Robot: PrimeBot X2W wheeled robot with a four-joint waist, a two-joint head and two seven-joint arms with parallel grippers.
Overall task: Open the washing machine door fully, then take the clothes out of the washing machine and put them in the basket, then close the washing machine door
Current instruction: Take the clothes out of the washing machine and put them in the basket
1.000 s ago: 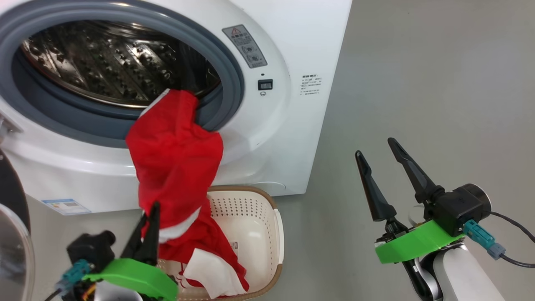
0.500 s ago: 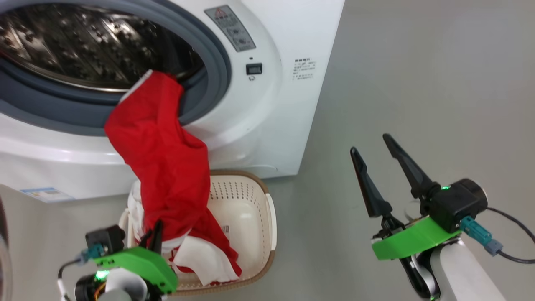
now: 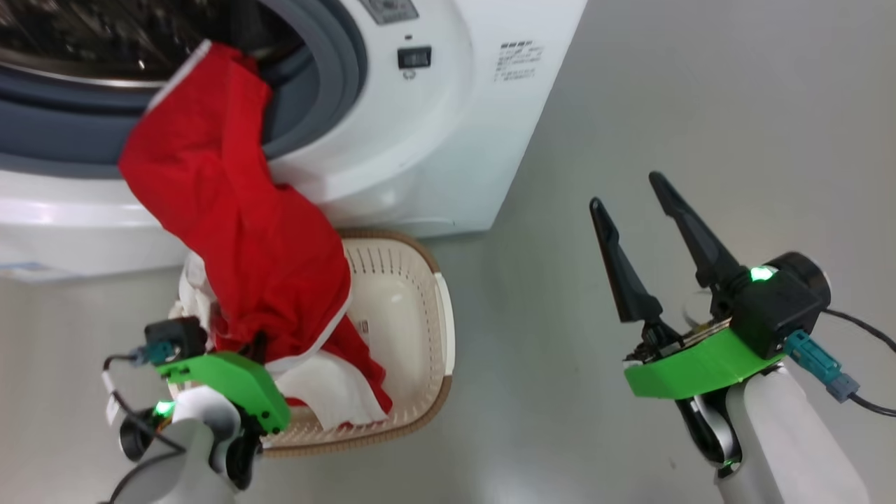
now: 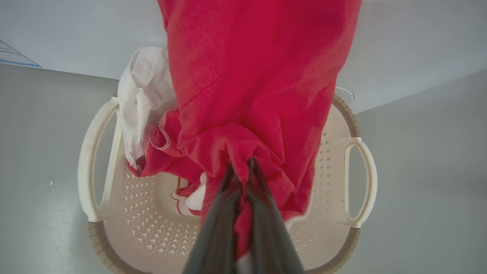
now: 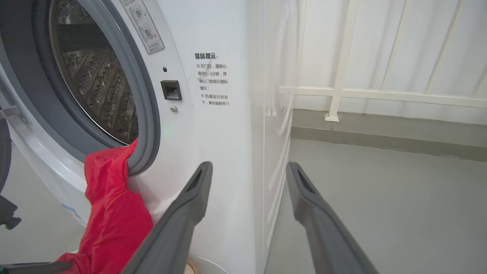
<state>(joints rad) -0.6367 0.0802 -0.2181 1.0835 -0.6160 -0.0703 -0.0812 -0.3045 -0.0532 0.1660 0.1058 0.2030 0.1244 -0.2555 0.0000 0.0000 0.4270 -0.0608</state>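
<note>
Left pincer [image 4: 240, 164] is clamped hard on a bunched fold of the red clothes [image 4: 247, 76], right over the middle of the basket [image 4: 359, 182]. Its dark fingers are squeezed together with fabric pinched between them. From that grip the garment climbs in one long red band, up and away behind the basket, into the mouth of the washing machine [image 3: 420, 140]. Its top end lies draped over the grey rubber ring [image 3: 329, 84], with the perforated steel drum [image 5: 95, 87] behind it.

Below the grip, red cloth with white panels lies inside the basket, and a white piece spills over the basket's left rim. The basket itself stands on the grey floor [image 3: 665, 105], just in front of the machine's lower right corner.

Well off to the basket's right, the right pincer [image 3: 625, 189] hangs above bare floor. Its two long fingers are spread wide apart, gripping nothing, and they point toward the machine's front corner.
</note>
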